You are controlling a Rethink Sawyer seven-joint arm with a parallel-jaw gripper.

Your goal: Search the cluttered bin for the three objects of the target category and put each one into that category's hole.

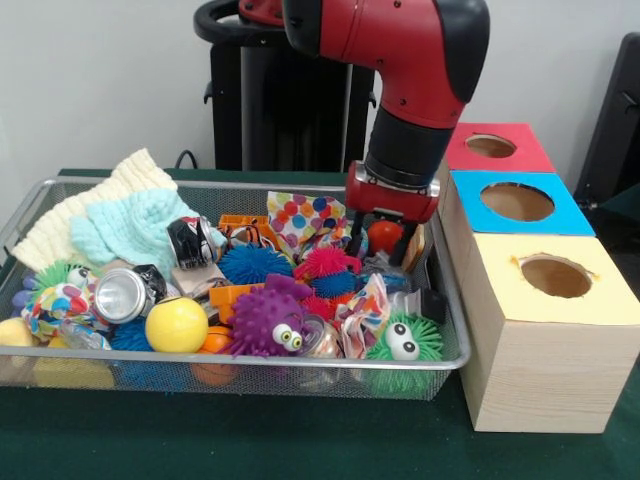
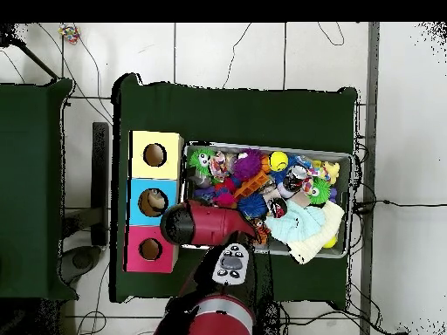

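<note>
Silver wire-mesh bin (image 1: 20,225) fills left and centre of the front view, packed with clutter: spiky purple ball with eyes (image 1: 266,322), green spiky ball with eyes (image 1: 403,343), smooth yellow ball (image 1: 176,324), crushed silver can (image 1: 124,294), mint knitted cloth (image 1: 135,228), polka-dot fabric (image 1: 303,217). Three wooden boxes with holes stand right of the bin: red-topped (image 1: 497,147), blue-topped (image 1: 520,202), yellow-topped (image 1: 556,278).

Gripper (image 1: 384,238) is down in the bin's upper-right part, black fingers set either side of a small orange-red ball (image 1: 385,235); looks like a grasp, contact not certain.

Judgement: pick step in hand, an object seen in the blue box's hole. Next: lift clear of the rim, carry right to the matching box, release over the hole. Which box is right can't be told.
</note>
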